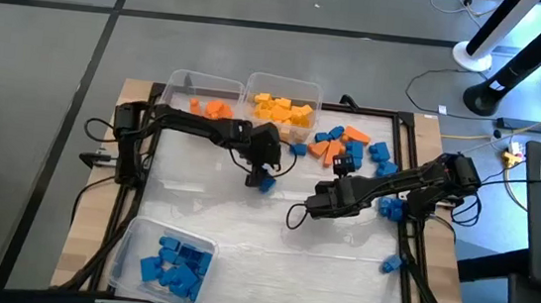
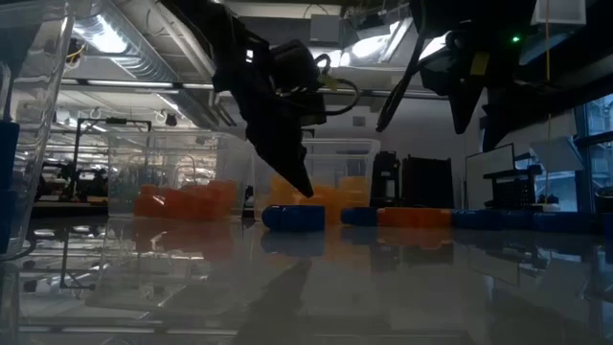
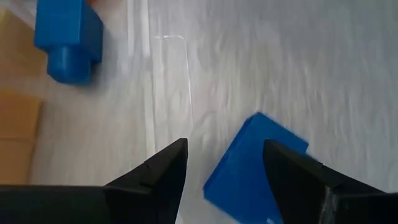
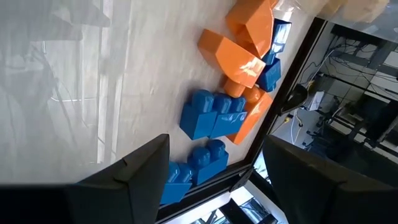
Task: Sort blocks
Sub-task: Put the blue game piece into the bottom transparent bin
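Observation:
A loose blue block (image 1: pixel 266 182) lies flat on the white table top, left of the middle. My left gripper (image 1: pixel 261 174) slants down over it, open. In the left wrist view the block (image 3: pixel 249 171) lies between the two fingers, close to one finger (image 3: pixel 292 174). In the low view the fingertips (image 2: pixel 299 182) stand just above the block (image 2: pixel 292 218). My right gripper (image 1: pixel 303 210) hangs open over bare table at the middle with nothing between its fingers (image 4: pixel 216 142). A loose pile of blue and orange blocks (image 1: pixel 350 149) lies at the far right. My left gripper comes at the blue block from above, slanting down, with a finger on either side of it. One finger overlaps the block's edge (image 3: pixel 273 162) in the wrist view. I cannot tell whether it touches the block, which lies flat on the table.
Two clear bins stand at the far edge, one with orange blocks (image 1: pixel 200 103) and one with yellow blocks (image 1: pixel 283 105). A third bin (image 1: pixel 165 261) with blue blocks stands at the near left. Single blue blocks (image 1: pixel 389 210) lie near the right edge (image 1: pixel 394 266) and by my right arm.

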You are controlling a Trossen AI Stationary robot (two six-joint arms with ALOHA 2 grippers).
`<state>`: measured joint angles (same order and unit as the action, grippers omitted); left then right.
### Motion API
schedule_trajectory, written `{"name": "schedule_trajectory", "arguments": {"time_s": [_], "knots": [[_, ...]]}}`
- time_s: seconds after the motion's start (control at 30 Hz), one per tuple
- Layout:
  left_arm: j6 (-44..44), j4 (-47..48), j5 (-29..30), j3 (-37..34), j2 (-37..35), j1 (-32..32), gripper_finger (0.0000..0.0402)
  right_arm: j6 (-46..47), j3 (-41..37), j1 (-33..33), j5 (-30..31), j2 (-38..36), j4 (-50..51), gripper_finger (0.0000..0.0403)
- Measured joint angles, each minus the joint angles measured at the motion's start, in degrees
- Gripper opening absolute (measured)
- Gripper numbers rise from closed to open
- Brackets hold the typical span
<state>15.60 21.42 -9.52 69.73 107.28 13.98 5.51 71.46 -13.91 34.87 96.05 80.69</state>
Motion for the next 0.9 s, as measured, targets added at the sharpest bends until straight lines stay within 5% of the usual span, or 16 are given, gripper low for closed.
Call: {"name": "schedule_trajectory", "arguments": {"time_s": [0.33, 0.9], "knots": [[2.7, 3.3, -1.4, 0.1, 1.6, 1.9, 0.0198, 0.0, 0.0, 0.0, 0.0, 0.0, -0.1, 0.0259], [-2.3, 13.5, -13.4, 0.1, 2.8, 1.2, 0.0198, -0.1, 0.0, 0.0, -1.1, 0.0, -0.5, 0.0259]]}}
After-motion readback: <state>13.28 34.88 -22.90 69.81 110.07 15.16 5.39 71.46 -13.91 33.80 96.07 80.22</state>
